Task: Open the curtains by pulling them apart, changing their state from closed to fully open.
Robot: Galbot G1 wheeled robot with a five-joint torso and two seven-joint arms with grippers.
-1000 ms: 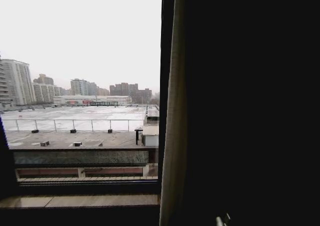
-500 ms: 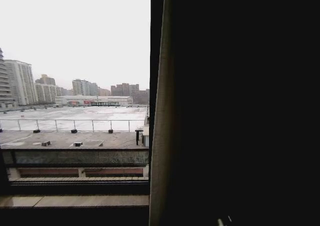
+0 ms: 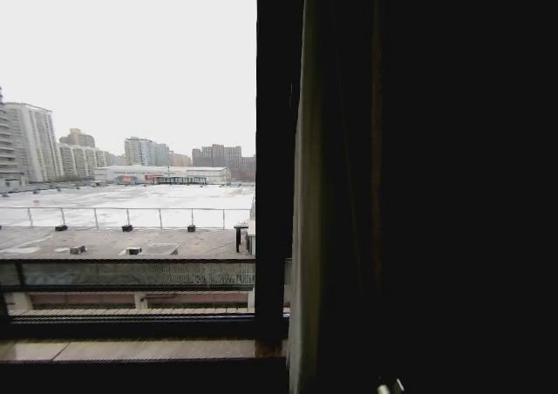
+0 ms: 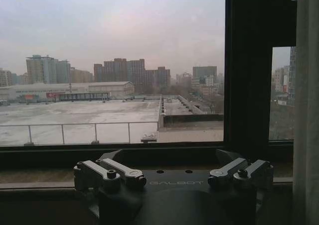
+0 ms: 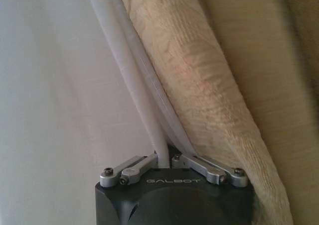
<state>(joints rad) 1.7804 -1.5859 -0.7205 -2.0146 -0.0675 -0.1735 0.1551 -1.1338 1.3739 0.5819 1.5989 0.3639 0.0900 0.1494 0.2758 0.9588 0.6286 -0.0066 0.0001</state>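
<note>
Window frame bar [image 3: 272,150] more exposed, drape [image 3: 418,185] rightward

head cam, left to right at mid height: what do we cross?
Open window glass with the rooftop view → black window frame bar → pale gathered curtain edge → dark drape out to the right edge.

Sheer white curtains [image 5: 149,110] gathered into narrow folds (pinched), window uncovered

Left pincer [image 4: 172,177] spread wide; right pincer [image 5: 163,161] clamped on fabric fold.
</note>
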